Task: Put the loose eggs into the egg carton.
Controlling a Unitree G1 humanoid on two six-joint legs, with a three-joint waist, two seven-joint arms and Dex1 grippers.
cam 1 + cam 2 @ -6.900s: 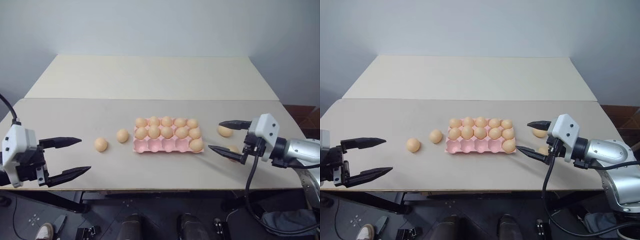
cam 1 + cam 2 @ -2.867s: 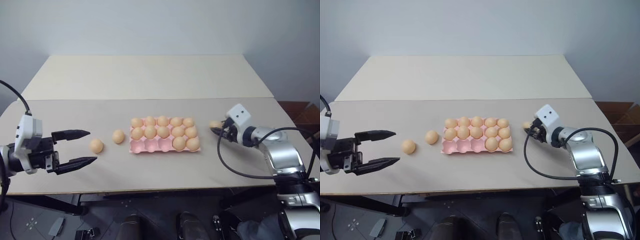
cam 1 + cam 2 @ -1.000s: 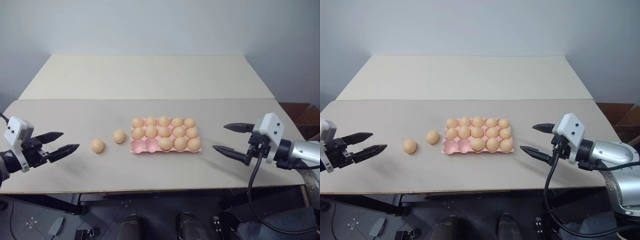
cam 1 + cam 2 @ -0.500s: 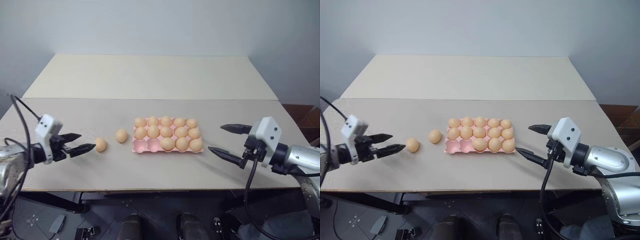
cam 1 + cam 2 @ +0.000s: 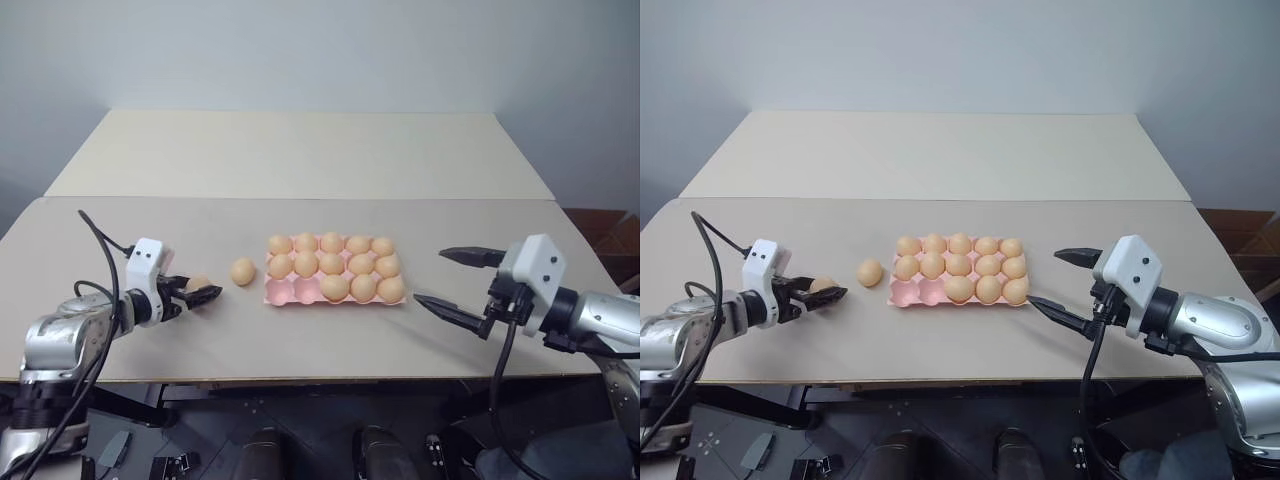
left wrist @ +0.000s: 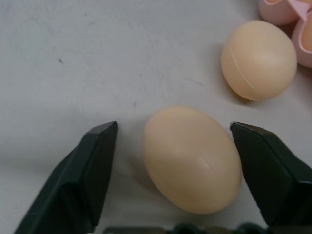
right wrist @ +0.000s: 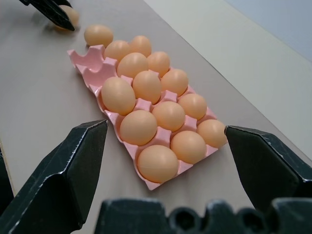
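Nearest the robot, the right gripper [image 5: 452, 279] hangs over the top of the pale beige table [image 5: 300, 150], off the right end of the carton, its two black fingers spread wide around nothing. On the left, the left gripper [image 5: 199, 294] lies low on the tabletop with its fingers set either side of a loose pale orange-tan oval egg [image 6: 192, 158]; in the left wrist view a slim gap shows between each fingertip and the shell, so the egg is bracketed, not pinched. A second loose egg of the same kind [image 5: 242, 271] rests just beyond it, close to the left end of the flat pink rectangular egg carton [image 5: 283, 293]. The carton sits mid-table and holds thirteen eggs: the far and middle rows of cups are full, while the near row carries three at its right end, its two left cups bare.
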